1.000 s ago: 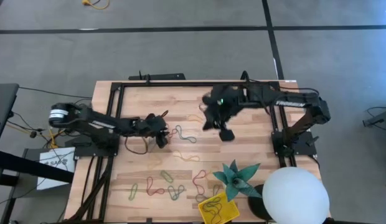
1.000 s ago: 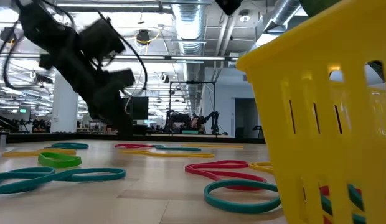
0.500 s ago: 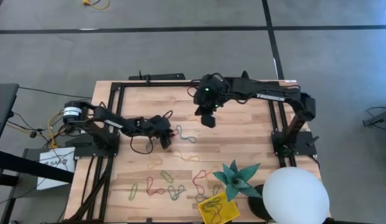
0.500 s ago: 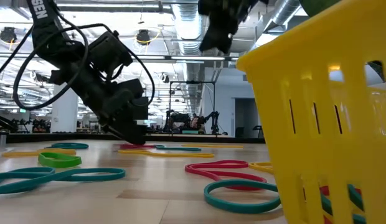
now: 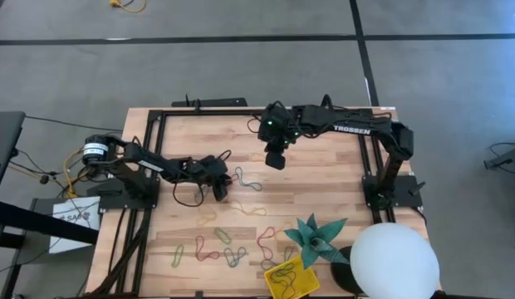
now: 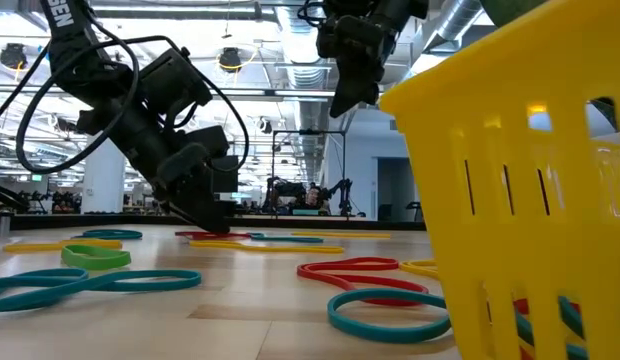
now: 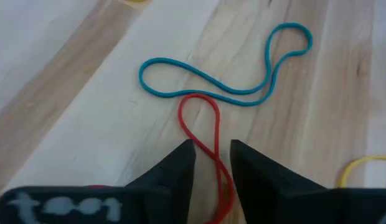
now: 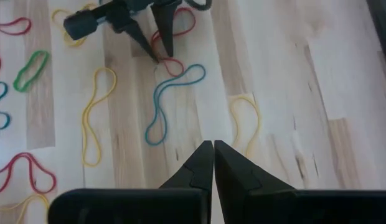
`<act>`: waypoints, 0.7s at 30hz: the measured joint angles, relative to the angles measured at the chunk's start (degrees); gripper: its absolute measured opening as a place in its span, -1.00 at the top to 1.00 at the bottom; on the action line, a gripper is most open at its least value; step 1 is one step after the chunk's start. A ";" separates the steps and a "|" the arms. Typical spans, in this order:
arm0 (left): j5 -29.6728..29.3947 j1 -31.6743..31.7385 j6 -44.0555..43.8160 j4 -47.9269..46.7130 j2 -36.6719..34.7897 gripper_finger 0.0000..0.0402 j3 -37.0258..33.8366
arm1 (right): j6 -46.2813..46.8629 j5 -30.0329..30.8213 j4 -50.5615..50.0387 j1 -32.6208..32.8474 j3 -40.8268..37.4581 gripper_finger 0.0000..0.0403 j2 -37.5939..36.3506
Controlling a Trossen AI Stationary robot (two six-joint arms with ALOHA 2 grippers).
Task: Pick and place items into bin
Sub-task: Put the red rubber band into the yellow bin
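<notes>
1. Left gripper (image 7: 211,163) is right down at the wood, tips nearly touching the table. Its fingers (image 7: 180,165) stand slightly apart with a red loop (image 7: 202,134) running up between them; can't really tell if they're pinching it yet or just straddling it.
2. Just past the fingertips the red loop's rounded end sits against a long blue loop (image 7: 227,74), which stretches away from the gripper in a wavy figure-eight shape. Off to one side of the gripper a bit of yellow loop (image 7: 361,168) peeks in.
3. Right gripper (image 8: 213,163) hangs up in the air over the far half of the table, well above the wood, fingers pressed together with nothing in them. Looking down past its tips you get the same blue loop (image 8: 171,102), a pale yellow loop (image 8: 246,121) beside it, and the left gripper (image 8: 154,37) beyond them.
4. From overhead the left gripper (image 5: 218,184) is toward the table's left-middle and the right gripper (image 5: 275,158) is a fair way off from it, up and to the right.
5. The bin (image 5: 291,278) is nowhere near either gripper: it's at the near edge, already with a few loops inside, next to a teal paper star (image 5: 317,238) and a big white sphere (image 5: 394,263).
6. More loops (image 5: 214,247) in red, green, yellow and blue lie scattered on the wood between the left gripper and the bin.
</notes>
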 joint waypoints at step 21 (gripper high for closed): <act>0.63 -20.71 -0.06 -5.54 -23.80 1.00 10.60 | 7.01 2.32 -7.58 0.35 0.09 0.98 -11.06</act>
